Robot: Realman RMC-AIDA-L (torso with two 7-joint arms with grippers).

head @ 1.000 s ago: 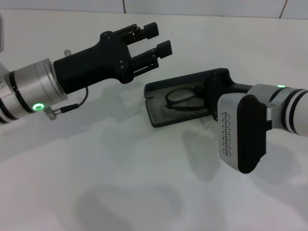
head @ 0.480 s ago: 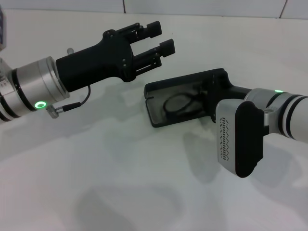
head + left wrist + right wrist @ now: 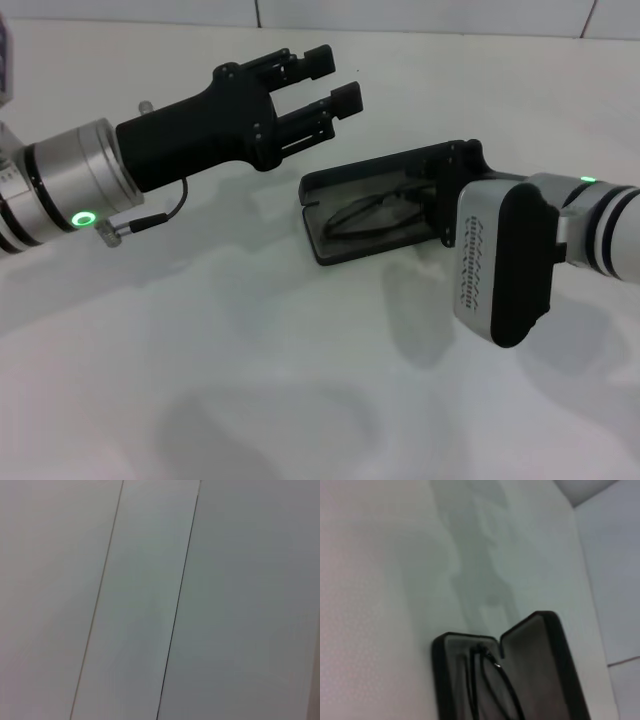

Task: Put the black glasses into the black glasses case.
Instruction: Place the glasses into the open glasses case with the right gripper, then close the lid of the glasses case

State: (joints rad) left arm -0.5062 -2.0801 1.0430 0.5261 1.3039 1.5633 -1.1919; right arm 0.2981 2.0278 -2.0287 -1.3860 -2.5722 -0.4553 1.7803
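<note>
The black glasses case (image 3: 372, 208) lies open on the white bench (image 3: 250, 360), and it serves as the landmark here. Its shallow tray faces up, with the lid standing along the far edge, tilted back. In the right wrist view the case (image 3: 540, 670) shows its grey lining and the notch where tray and lid meet at one end.

The black glasses (image 3: 372, 212) are inside the case, still held at a tilt by the right claw. One lens rim shows as a narrow, flattened loop near the middle of the tray, and thin black frame lines run from it toward the right end of the case, where they pass behind the right arm. In the right wrist view the glasses (image 3: 492, 685) appear as slim dark curves in the tray close to the fold of the case.

The right claw (image 3: 455, 190) is at the right end of the case, its black body over that end and hiding it. Its fingers are mostly hidden behind the wrist housing, so I cannot tell how far open or closed it is, but it is holding the glasses.

The left claw (image 3: 322, 85) hangs in the air to the left of the case and beyond its far left corner, clear of it. Its two black fingers (image 3: 318, 60) stand apart with nothing between them, pointing toward the space above the case.
</note>
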